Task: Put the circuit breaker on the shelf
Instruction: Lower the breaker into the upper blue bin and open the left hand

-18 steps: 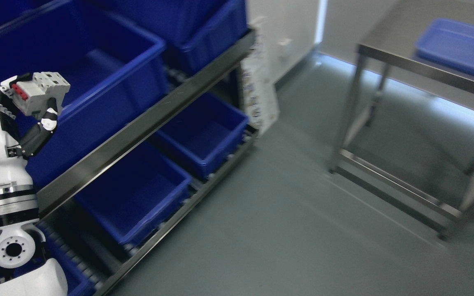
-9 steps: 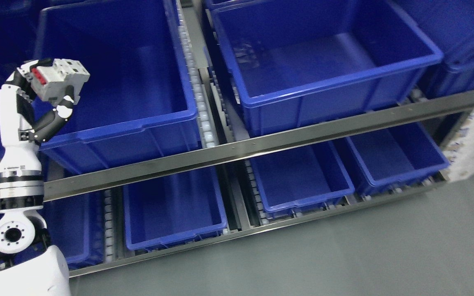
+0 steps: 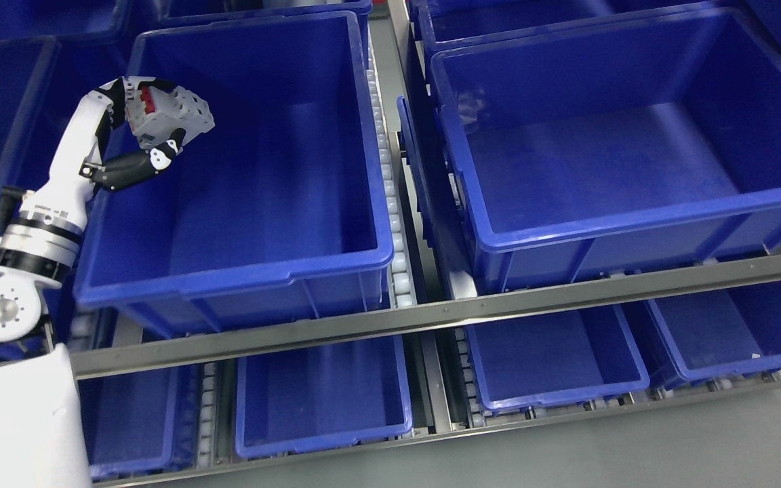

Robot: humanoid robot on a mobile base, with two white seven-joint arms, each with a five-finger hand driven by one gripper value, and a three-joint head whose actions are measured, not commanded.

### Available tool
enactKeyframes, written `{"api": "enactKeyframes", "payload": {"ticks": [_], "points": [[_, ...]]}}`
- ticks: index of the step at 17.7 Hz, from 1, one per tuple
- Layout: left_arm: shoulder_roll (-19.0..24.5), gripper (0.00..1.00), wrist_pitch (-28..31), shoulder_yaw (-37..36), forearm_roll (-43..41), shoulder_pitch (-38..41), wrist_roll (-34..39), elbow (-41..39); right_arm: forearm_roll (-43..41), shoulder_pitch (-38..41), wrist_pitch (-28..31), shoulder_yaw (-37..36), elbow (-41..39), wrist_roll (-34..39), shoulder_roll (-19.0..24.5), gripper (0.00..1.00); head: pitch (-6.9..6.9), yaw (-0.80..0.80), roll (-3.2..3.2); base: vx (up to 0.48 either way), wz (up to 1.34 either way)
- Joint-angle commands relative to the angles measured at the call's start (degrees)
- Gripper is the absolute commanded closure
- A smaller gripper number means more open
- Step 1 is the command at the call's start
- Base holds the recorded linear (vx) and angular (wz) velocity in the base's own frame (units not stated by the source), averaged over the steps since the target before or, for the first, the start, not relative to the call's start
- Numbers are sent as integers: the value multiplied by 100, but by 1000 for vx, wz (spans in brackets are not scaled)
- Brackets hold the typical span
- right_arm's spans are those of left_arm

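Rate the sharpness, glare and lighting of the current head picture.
Head view: mostly sharp, the breaker in the left robot hand crisp; soft sheen on the right bin floor; lower bins shaded under the rail; no harsh glare.

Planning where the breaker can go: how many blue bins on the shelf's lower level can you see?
3 seen clearly: lower-left bin, lower-middle bin, lower-right bin. Another may sit partly hidden behind the left hand's arm, which holds the circuit breaker above.
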Motion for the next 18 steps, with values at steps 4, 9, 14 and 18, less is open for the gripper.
{"api": "enactKeyframes", "payload": {"ticks": [4,9,14,18], "points": [[1112,77,180,-1277,-1044,-1698,-408,2578,1,0,170,114,0,-3,-100,0,0,0,0,188,-108],[972,77,154,-2034,-1176,-2306,-364,3782,1,0,161,114,0,6,-100,0,0,0,0,137,-86],[612,76,136,-2263,-1414,-2324,-312,4311,1,0,170,114,0,6,-100,0,0,0,0,82,-58],[532,66,127,-2254,-1546,-2324,-119,4583,-8,0,170,114,0,-3,-100,0,0,0,0,38,-21]]}}
